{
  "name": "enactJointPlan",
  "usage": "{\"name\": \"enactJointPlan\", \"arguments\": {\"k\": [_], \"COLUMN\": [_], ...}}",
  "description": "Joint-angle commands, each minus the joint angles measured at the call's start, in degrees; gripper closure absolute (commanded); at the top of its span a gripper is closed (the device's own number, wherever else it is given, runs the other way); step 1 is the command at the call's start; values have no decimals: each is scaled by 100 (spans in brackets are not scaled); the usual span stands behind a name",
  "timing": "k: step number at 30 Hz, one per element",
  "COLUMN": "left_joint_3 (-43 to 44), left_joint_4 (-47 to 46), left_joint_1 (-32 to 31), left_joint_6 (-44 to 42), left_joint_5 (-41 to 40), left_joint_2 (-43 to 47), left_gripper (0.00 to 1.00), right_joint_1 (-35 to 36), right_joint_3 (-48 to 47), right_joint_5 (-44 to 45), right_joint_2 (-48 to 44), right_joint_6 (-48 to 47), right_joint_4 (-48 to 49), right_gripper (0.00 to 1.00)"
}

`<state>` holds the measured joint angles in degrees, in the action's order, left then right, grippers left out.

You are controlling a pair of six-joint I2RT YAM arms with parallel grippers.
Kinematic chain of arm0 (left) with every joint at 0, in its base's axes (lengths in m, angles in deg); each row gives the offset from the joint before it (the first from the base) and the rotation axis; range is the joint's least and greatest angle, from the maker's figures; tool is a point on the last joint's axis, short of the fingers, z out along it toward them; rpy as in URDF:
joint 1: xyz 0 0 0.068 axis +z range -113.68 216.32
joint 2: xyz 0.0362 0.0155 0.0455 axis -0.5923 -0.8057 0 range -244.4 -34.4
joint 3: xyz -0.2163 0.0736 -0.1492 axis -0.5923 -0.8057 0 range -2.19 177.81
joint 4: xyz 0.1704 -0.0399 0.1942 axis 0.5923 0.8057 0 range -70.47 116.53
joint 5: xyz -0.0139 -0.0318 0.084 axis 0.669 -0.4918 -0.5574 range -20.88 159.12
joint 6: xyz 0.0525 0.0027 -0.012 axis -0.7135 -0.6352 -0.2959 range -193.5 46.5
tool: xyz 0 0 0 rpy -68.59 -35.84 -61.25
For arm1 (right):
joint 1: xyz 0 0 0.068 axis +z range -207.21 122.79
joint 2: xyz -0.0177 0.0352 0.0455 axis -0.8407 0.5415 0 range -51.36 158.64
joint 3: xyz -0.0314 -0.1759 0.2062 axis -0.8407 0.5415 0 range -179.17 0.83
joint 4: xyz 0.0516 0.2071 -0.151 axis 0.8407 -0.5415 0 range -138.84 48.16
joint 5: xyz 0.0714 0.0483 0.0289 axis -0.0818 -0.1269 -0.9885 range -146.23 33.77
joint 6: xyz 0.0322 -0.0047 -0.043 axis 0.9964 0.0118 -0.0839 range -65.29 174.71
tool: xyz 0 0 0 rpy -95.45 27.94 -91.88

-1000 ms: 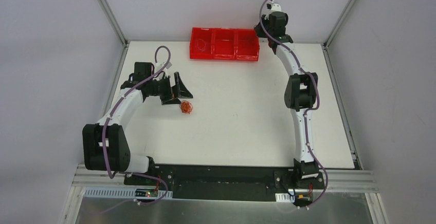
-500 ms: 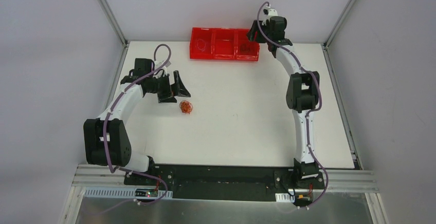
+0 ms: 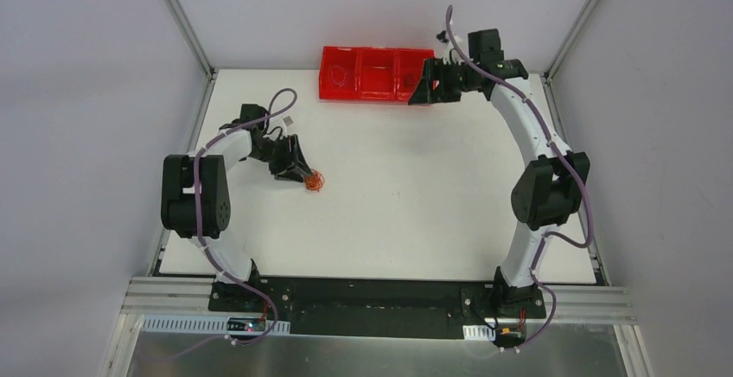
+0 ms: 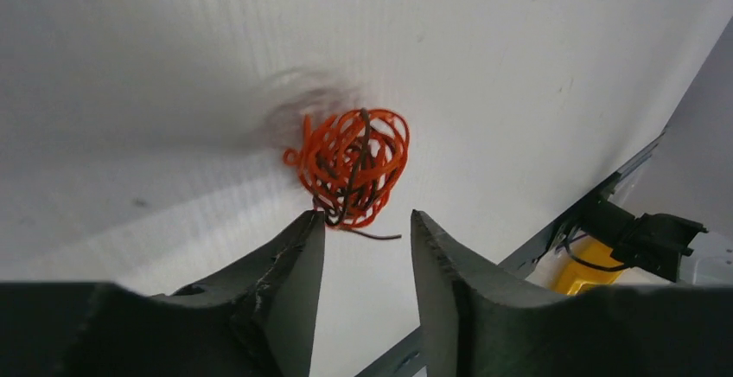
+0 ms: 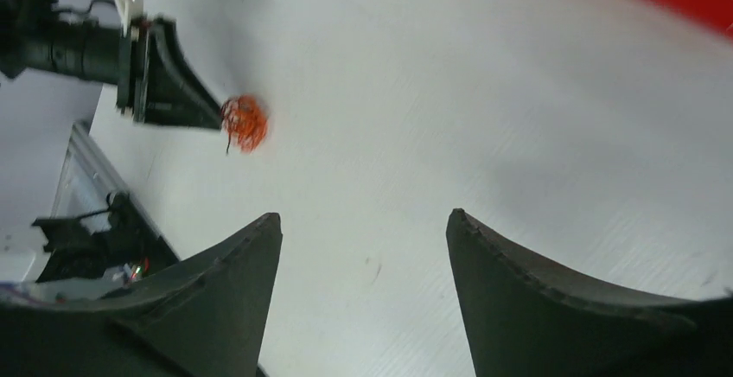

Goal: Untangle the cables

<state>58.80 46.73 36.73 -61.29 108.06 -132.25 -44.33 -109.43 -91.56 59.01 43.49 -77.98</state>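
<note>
- Left on the bench [image 3: 415,204], the cables [image 4: 353,168] lie balled — our left jaws gape just beside them.
- Right jaws, apart too, hang by the red tray [image 3: 376,73].
- We judge this the reach — next, pinch one strand.

The table [image 3: 406,213] is a white, matt board; close up [image 4: 156,57] it shows fine parallel ribbing, like corrugated plastic sheet. On the table, the cables [image 4: 353,165] have a thin, smooth orange-red coating with a slight sheen, and one strand is dark and duller. Over the table, the fingers [image 4: 281,295] of the left gripper [image 4: 363,221] are dark, matt and faintly grainy, with notched inner edges; the right gripper [image 5: 363,226] looks the same. At the table's far edge, the red tray [image 3: 377,97] is glossy, translucent plastic. The arm shells [image 3: 527,126] are smooth white, the joints [image 3: 543,195] matt black. Beyond the table's near edge lies a bare, silvery metal sheet [image 3: 380,355] with a soft shine.
</note>
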Motion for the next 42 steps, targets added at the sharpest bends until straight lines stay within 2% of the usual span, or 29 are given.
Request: {"name": "enactJointPlan", "arguments": {"k": [1,4,7,12,18,29,32,34,37,42], "left_joint_3": [444,430,262,63,-169,-55,-37,-41,-94,-374], "left_joint_4": [-496,-605,-873,-1360,-1411,-1386,-1371,-1363,-1347,-1329], "left_joint_1": [-305,-564,-946,-1178,-1186,-1183,-1175,-1174,-1154,-699], "left_joint_6": [-39,176,309,904,881,967,994,987,965,888], "left_joint_5": [468,765,772,850,940,804,793,814,814,828], "left_joint_2": [-423,-641,-674,-782,-795,-1232,-1312,-1305,-1192,-750], "left_gripper": [69,88,100,100,100,100,100,100,100,100], "right_joint_1": [257,443,729,1275,1866,2342,2412,2438,2418,2068], "right_joint_3": [1215,1946,2424,2450,2466,1515,1400,1390,1563,2234], "right_joint_5": [-443,-514,-543,-472,-339,-105,-290,-449,-550,-545], "right_joint_2": [-274,-528,-599,-310,159,1488,1675,1729,1570,812], "right_joint_6": [-134,191,656,1097,1535,1645,1820,1845,1800,1456], "right_joint_4": [-1025,-520,-24,393,1081,1316,1381,1375,1352,1312], "right_gripper": [28,30,30,30,33,36,46,65,100,100]}}
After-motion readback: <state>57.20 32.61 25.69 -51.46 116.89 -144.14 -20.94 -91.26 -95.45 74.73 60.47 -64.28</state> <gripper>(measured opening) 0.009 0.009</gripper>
